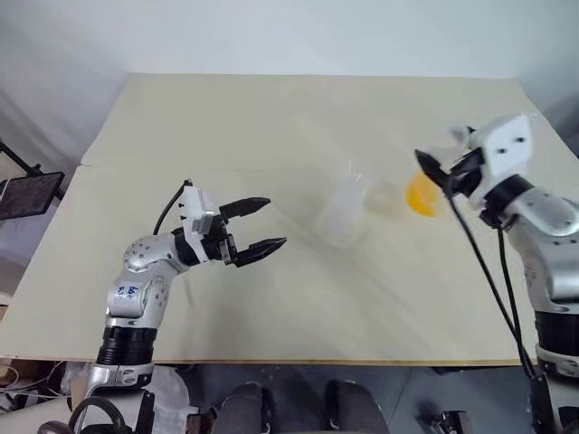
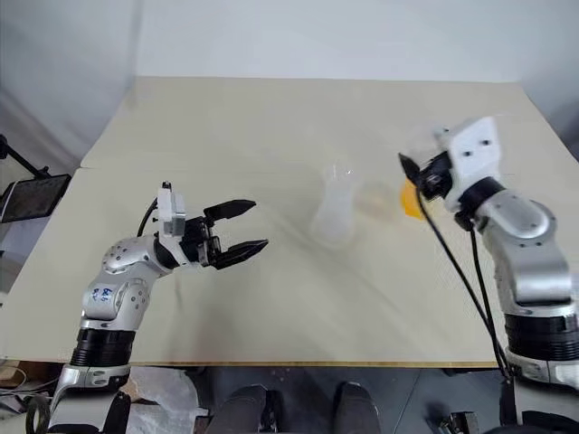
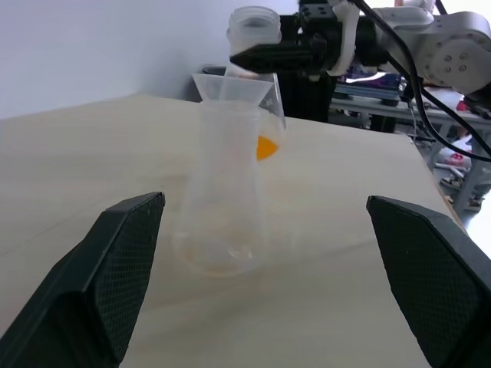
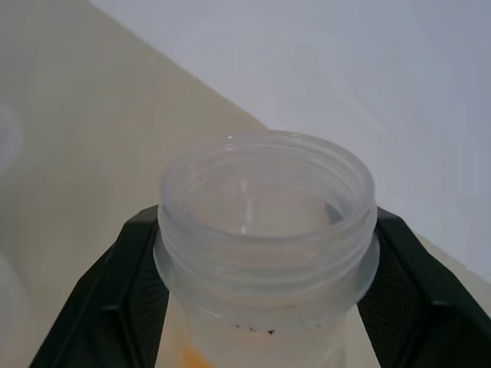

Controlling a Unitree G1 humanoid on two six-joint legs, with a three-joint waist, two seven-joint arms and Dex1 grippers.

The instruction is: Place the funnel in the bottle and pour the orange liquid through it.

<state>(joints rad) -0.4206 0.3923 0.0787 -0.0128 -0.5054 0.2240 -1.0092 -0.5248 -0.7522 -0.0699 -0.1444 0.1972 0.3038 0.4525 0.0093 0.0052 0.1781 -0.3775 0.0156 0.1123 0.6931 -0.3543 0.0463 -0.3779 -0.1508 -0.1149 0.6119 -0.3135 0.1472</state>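
Nearest you, the left gripper is hovering low over the pale beige tabletop, black jaws spread wide w/ nothing between them, pointing toward the clear flask-shaped plastic bottle standing mid-table.

You're seeing the small clear plastic funnel already sitting in the bottle's neck, cone up; in the left wrist view it's reading as seated roughly upright, tho how deep the spout goes you can't tell.

Your right gripper is clenching a translucent wide-mouth plastic jar w/ a threaded rim, jaws pinching it just under the threads. The bright orange liquid is pooling as a small patch inside that jar, off to the bottle's right & apart from it, not yet over the funnel.

Handling, as a judgement: bottle & funnel are looking light, thin-walled, slick; prob. easy to tip or knock askew. You're likely better off steadying the bottle low on its wide base w/ the free left jaws, not at the neck. The jar grip under the threads is looking secure, but the smooth wall could slip while tilting.

No brand, label or writing is readable on any vessel.
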